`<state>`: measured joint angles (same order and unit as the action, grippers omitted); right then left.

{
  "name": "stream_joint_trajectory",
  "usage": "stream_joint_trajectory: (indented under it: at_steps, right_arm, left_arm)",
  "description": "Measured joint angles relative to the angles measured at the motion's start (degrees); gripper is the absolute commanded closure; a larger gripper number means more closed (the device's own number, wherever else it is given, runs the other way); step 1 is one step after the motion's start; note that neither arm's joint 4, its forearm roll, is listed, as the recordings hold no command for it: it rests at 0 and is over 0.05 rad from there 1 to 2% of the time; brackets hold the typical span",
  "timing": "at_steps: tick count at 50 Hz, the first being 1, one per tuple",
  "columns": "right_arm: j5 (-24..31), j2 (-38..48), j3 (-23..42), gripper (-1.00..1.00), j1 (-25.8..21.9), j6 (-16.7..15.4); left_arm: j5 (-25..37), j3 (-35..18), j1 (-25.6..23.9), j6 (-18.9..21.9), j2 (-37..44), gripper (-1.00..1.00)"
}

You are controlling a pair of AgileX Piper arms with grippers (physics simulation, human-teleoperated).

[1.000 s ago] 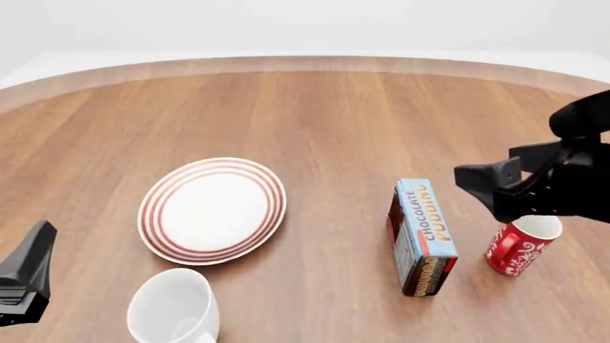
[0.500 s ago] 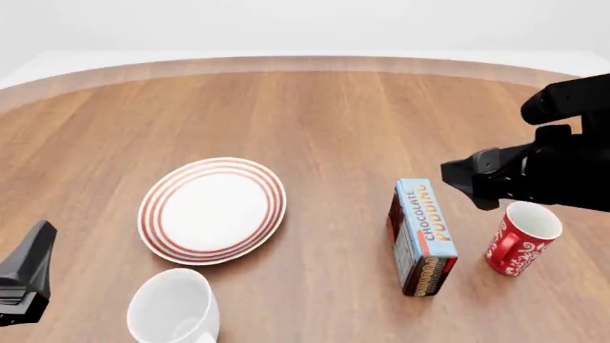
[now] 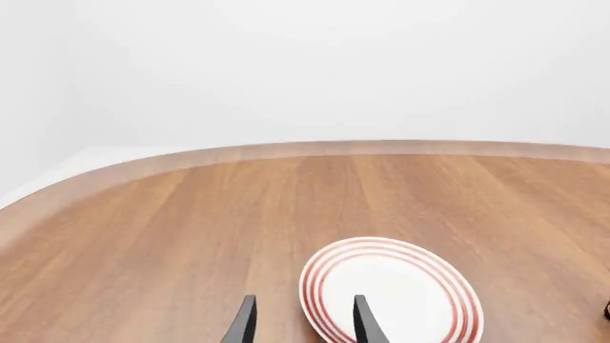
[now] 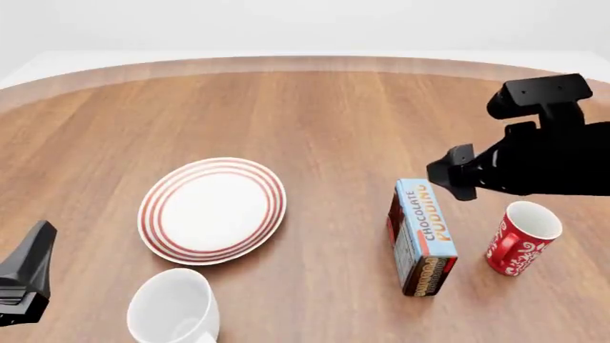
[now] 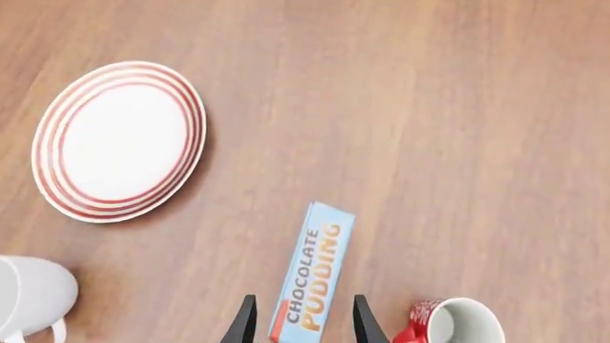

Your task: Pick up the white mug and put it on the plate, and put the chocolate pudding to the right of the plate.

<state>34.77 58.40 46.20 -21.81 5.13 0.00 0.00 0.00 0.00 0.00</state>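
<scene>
**Both grippers empty, nothing picked yet**

We see the right gripper [image 5: 300, 321] above the table [image 4: 333, 114], fingers parted with nothing between them; in its wrist view they straddle the chocolate pudding [image 5: 311, 273] below without touching it. The left gripper [image 3: 300, 325] sits at the near left edge, fingers also apart and empty, lined up with the near rim of the plate [image 3: 389, 291].

The chocolate pudding [image 4: 423, 236] lies flat, well right of the plate [image 4: 211, 209], with the red mug [image 4: 521, 237] upright just right of the box. The white mug [image 4: 174, 309] stands just in front of the plate, not on it.
</scene>
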Motion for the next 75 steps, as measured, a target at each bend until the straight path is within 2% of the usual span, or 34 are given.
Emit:
stream_joint_trajectory:
  at_steps: [15, 33, 75]
  right_arm:
    - [1.5, 5.2, 3.3, -1.0, 0.6, 1.2]
    - [2.0, 8.7, 4.9, -1.0, 0.3, 6.3]
    - [0.0, 14.0, 3.2, -1.0, 2.0, 6.2]
  left_arm:
    - [0.0, 0.0, 0.0, 0.0, 0.0, -1.0]
    - [0.0, 0.0, 0.0, 0.0, 0.0, -1.0]
    - [0.0, 0.0, 0.0, 0.0, 0.0, -1.0]
